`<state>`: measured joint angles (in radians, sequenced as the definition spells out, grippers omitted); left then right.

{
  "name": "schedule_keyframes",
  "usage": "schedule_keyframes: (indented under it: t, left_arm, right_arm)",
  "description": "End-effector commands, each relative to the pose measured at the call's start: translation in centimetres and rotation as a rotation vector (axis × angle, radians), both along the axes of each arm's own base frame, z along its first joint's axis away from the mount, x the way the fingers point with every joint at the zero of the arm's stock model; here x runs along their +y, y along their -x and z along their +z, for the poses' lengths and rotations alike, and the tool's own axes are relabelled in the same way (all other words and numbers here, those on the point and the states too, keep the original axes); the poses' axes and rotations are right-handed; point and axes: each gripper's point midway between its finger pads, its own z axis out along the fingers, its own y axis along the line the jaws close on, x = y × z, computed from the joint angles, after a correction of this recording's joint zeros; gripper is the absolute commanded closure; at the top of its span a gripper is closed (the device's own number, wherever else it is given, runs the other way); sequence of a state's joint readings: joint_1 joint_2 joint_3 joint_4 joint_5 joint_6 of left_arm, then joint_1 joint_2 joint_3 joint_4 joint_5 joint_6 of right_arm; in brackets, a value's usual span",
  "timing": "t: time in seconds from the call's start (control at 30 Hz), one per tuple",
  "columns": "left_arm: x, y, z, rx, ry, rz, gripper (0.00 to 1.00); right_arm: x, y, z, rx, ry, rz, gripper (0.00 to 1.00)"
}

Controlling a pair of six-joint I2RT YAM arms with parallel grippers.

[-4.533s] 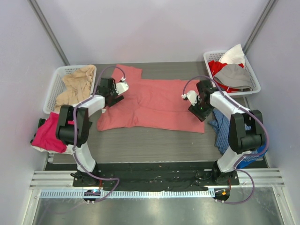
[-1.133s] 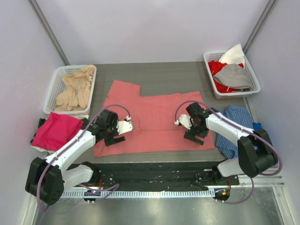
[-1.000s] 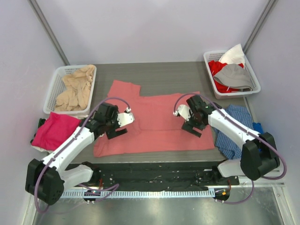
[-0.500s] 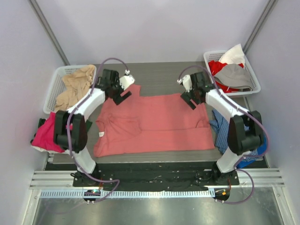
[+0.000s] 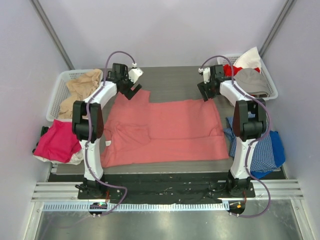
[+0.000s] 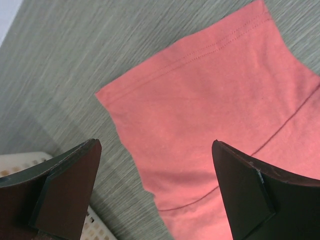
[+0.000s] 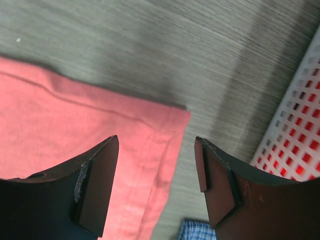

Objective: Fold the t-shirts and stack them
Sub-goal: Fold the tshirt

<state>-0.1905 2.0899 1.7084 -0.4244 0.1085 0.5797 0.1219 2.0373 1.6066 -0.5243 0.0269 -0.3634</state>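
The salmon shirt [image 5: 165, 130] lies spread flat on the counter [image 5: 170, 80]. The left pincer [image 6: 155, 190] gapes wide over its far left sleeve, and the right pincer [image 7: 155, 185], jaws partly apart, straddles its far right corner.

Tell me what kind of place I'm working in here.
Probably a lab test booth set up for laundry folding, not a home: plain pale walls box in a grey table, with a salmon t-shirt spread on it and white baskets of clothes at both far corners.
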Motion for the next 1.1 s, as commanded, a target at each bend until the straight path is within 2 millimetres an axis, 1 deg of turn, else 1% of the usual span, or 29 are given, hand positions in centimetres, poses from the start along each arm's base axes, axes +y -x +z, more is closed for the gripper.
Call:
schedule_keyframes:
  t: [0.0, 0.03, 0.07, 0.13, 0.17, 0.23, 0.53, 0.8, 1.07]
  left_arm:
    - [0.0, -1.7, 1.3, -0.046, 0.044, 0.008, 0.01]
    - [0.2, -1.8, 1.2, -0.048, 0.043, 0.012, 0.01]
    - [0.1, -2.0, 1.3, -0.054, 0.045, 0.011, 0.01]
    - [0.6, -2.3, 1.2, -0.056, 0.049, 0.022, 0.01]
    - [0.8, -2.4, 1.3, -0.056, 0.049, 0.025, 0.02]
    - [1.0, -2.6, 1.1, -0.055, 0.046, 0.029, 0.01]
    - [1.8, -2.8, 0.8, -0.055, 0.030, 0.036, 0.01]
    - [2.3, -2.6, 0.0, -0.047, 0.004, 0.032, 0.02]
    - [2.7, -2.9, 0.0, -0.058, 0.000, 0.041, 0.02]
  right_arm:
    - [0.1, -2.3, 1.6, -0.049, -0.120, -0.045, 0.30]
    - [-0.2, -2.6, 1.3, -0.045, -0.121, -0.056, 0.30]
    - [-0.2, -2.7, 1.1, -0.043, -0.124, -0.056, 0.30]
    - [-0.3, -2.9, 1.0, -0.037, -0.142, -0.058, 0.30]
    - [-0.5, -2.9, 0.6, -0.028, -0.148, -0.062, 0.30]
    - [-0.4, -3.0, 0.4, -0.019, -0.155, -0.058, 0.30]
    - [-0.4, -2.7, -1.7, 0.030, -0.167, -0.048, 0.30]
    - [-0.7, -2.5, -2.5, 0.046, -0.168, -0.045, 0.31]
    - [-1.2, -2.6, -4.4, 0.078, -0.177, -0.050, 0.36]
